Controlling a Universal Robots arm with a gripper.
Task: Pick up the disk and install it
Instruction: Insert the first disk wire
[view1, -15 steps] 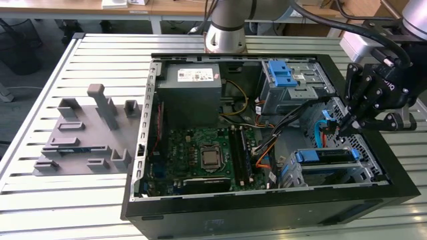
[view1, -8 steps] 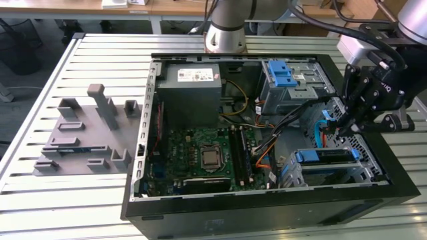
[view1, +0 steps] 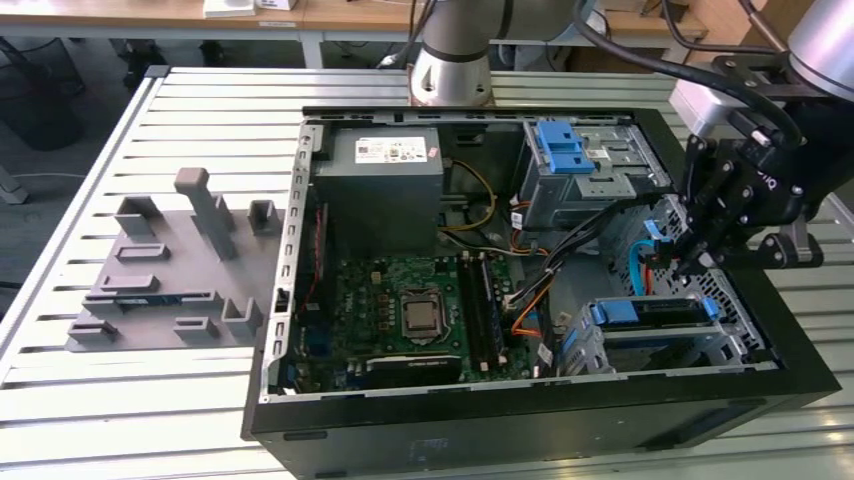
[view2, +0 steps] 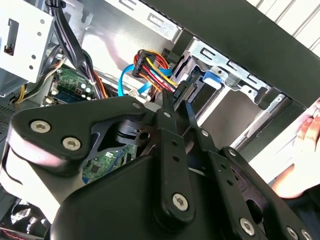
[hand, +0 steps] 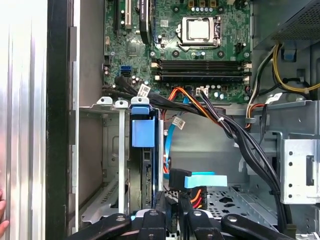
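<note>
The disk (view1: 647, 312) stands on edge inside the lower metal drive cage (view1: 727, 345) of the open computer case, at the exterior view's right. Its blue bracket (hand: 142, 130) faces up, and in the first wrist view the disk (hand: 146, 175) runs down into the cage beside it. My gripper (view1: 687, 268) hangs just above the cage's cable end, apart from the blue bracket. In both wrist views the gripper's (view2: 176, 100) (hand: 176, 205) tip sits right at a black cable connector (hand: 180, 178), which carries a blue cable, with coloured power wires (view2: 152, 62) alongside.
The case holds a grey power supply box (view1: 378, 180), the motherboard (view1: 414, 310) and an upper cage with a blue latch (view1: 567, 150). Black cable bundles (hand: 240, 140) cross near the gripper. A grey fixture (view1: 174, 270) lies on the slatted table. A person's hand (view2: 305, 135) is beside the case.
</note>
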